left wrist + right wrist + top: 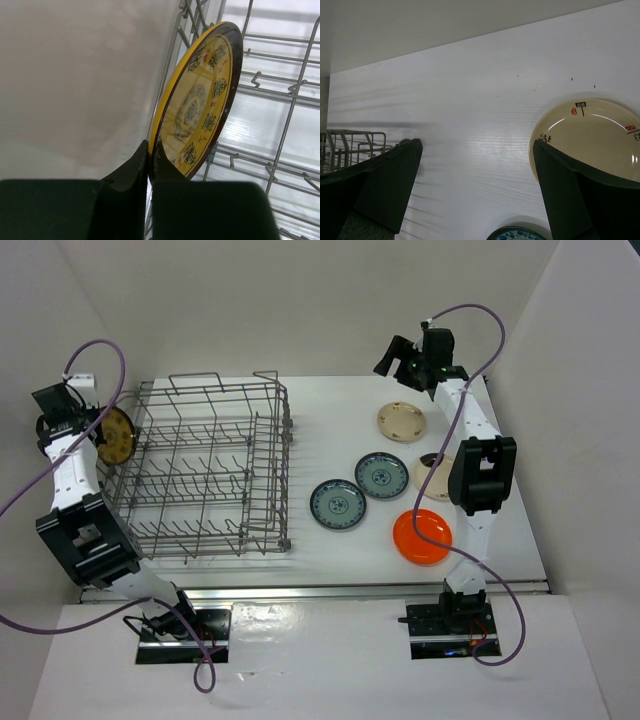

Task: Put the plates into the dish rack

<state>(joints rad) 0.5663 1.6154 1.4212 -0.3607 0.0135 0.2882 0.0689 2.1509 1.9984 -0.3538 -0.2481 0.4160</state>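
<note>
My left gripper is shut on the rim of the brown-yellow patterned plate and holds it on edge at the left side of the grey wire dish rack. The left wrist view shows the gripper pinching the plate beside the rack wires. My right gripper is open and empty, raised above the table's far side. On the table lie two cream plates, two blue-green plates and the orange plate.
The right arm partly covers the nearer cream plate. In the right wrist view the open gripper looks down on bare table, with a cream plate at the right, a blue-green plate's rim below and a rack corner at the left. White walls enclose the table.
</note>
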